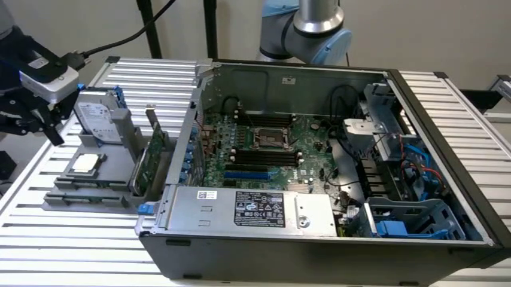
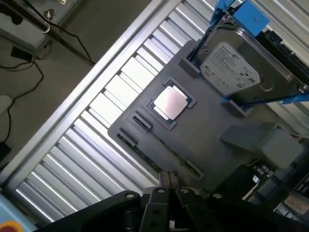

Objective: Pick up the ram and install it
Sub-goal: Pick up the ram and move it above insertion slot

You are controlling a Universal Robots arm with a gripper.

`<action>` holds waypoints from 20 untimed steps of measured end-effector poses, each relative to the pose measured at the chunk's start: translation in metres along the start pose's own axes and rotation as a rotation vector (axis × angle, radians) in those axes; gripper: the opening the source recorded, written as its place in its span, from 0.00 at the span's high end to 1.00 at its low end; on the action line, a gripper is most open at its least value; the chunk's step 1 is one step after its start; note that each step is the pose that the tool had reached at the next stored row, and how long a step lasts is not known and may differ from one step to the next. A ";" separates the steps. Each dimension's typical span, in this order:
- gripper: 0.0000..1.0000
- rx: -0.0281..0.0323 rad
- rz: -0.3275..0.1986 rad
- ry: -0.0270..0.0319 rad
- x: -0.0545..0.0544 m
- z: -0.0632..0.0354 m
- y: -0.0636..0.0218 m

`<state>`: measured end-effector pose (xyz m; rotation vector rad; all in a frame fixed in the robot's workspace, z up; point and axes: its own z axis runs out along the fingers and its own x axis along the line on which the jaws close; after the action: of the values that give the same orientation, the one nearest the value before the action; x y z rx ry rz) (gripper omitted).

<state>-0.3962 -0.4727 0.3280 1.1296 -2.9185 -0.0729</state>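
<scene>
The slatted metal table [image 1: 447, 101] is carrying everything here, and the open computer case [image 1: 319, 257] is lying on it, its green motherboard [image 1: 307, 134] facing up. At the exterior view's left, a grey holder [image 2: 207, 125] is sitting beside the case. It is propping up a hard drive [image 1: 97, 116] and an expansion card [image 1: 152, 158]. The square processor [image 2: 170, 102] is lying flat in front of the drive. The ram [image 2: 149, 157] is resting edge-up in the holder's outer slot, past the processor. The gripper [image 2: 168, 181] is hovering well above the holder; I cannot tell whether it's open or closed.
</scene>
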 end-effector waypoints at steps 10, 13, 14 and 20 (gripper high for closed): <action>1.00 -0.0012 -0.181 0.0087 0.000 0.0078 -0.0004; 1.00 -0.0015 -0.237 0.0113 0.000 0.0103 -0.0006; 1.00 -0.0016 -0.254 0.0120 0.000 0.0111 -0.0006; 1.00 -0.0023 -0.363 0.0173 0.000 0.0157 -0.0008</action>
<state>-0.3961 -0.4727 0.3123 1.6346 -2.6592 -0.0683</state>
